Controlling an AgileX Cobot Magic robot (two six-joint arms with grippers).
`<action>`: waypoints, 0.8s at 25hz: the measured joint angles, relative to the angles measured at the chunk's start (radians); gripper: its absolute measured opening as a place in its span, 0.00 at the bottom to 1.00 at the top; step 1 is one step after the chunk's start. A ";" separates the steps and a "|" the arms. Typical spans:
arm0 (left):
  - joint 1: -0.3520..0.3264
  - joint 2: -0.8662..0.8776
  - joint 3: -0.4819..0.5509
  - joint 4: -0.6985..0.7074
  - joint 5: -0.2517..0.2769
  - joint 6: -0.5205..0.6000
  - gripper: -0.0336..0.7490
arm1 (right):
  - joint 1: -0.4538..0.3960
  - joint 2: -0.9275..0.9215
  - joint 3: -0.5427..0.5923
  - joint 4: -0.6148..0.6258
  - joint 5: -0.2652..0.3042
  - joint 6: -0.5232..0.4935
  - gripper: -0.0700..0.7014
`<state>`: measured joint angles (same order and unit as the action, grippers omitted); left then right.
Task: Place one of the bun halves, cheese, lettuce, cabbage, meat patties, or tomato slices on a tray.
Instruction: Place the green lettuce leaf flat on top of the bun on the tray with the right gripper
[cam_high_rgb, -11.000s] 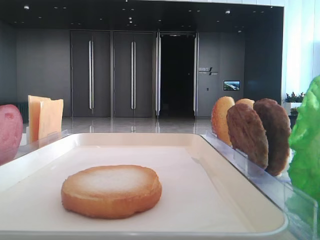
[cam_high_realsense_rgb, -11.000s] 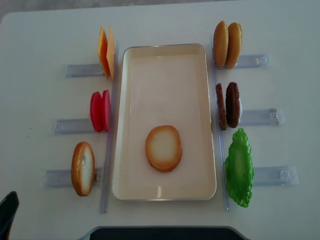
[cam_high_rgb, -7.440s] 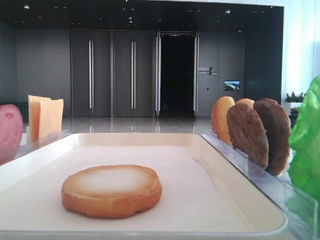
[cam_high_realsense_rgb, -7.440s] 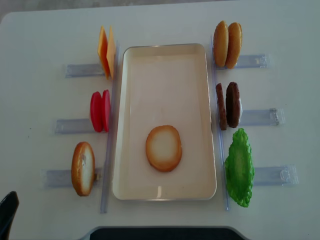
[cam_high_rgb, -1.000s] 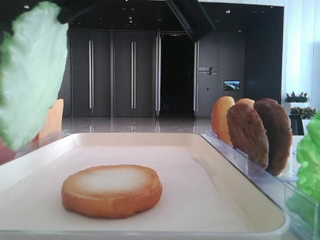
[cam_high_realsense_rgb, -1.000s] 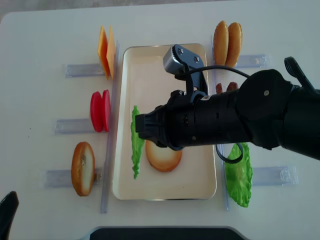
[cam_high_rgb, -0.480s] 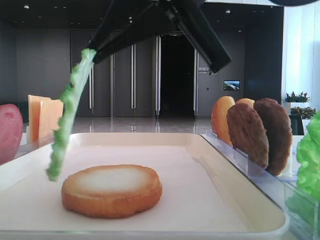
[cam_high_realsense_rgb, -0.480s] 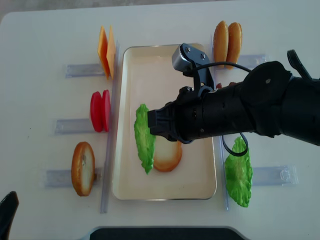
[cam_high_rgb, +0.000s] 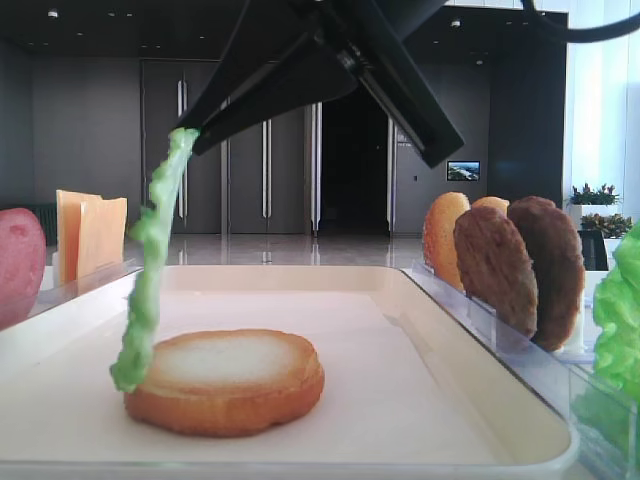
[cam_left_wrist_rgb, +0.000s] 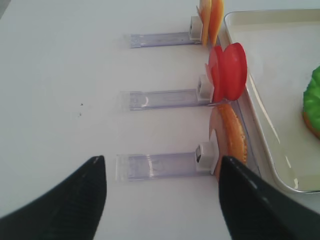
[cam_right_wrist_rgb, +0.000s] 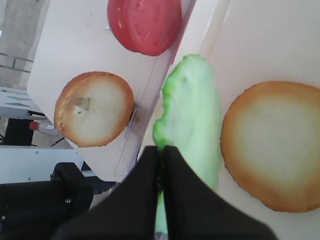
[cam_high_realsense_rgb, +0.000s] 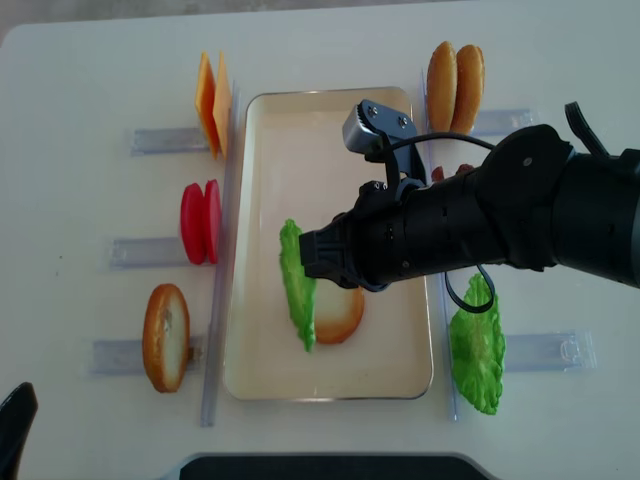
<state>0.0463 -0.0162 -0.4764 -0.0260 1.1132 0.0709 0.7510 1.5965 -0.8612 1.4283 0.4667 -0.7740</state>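
My right gripper (cam_right_wrist_rgb: 161, 150) is shut on the top edge of a green lettuce leaf (cam_high_realsense_rgb: 298, 285), which hangs edge-on over the cream tray (cam_high_realsense_rgb: 260, 180). The leaf's (cam_high_rgb: 150, 270) lower tip reaches the left rim of a bun half (cam_high_rgb: 225, 380) lying flat on the tray. In the right wrist view the lettuce (cam_right_wrist_rgb: 192, 115) sits just left of that bun (cam_right_wrist_rgb: 272, 142). My left gripper (cam_left_wrist_rgb: 160, 172) is open above the bare table, left of the upright bun half (cam_left_wrist_rgb: 227, 137) in its rack.
Clear racks flank the tray. On the left stand cheese slices (cam_high_realsense_rgb: 212, 100), tomato slices (cam_high_realsense_rgb: 200, 222) and a bun half (cam_high_realsense_rgb: 165, 337). On the right stand two bun halves (cam_high_realsense_rgb: 455, 88), meat patties (cam_high_rgb: 520, 265) and a second lettuce leaf (cam_high_realsense_rgb: 478, 350). My right arm (cam_high_realsense_rgb: 480, 225) spans the tray's right side.
My right gripper has carried the lettuce rightward from the tray's left edge and lowered it, so the leaf now meets the bun's left side. The left gripper has not moved.
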 joint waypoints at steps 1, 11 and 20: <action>0.000 0.000 0.000 0.000 0.000 0.000 0.73 | -0.001 0.000 0.000 0.000 0.001 -0.002 0.09; 0.000 0.000 0.000 0.000 0.000 0.000 0.73 | -0.001 0.021 0.001 0.003 0.001 -0.016 0.09; 0.000 0.000 0.000 0.000 0.000 0.000 0.73 | -0.003 0.031 0.001 0.004 0.000 -0.030 0.09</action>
<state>0.0463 -0.0162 -0.4764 -0.0260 1.1132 0.0709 0.7479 1.6272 -0.8604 1.4322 0.4669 -0.8043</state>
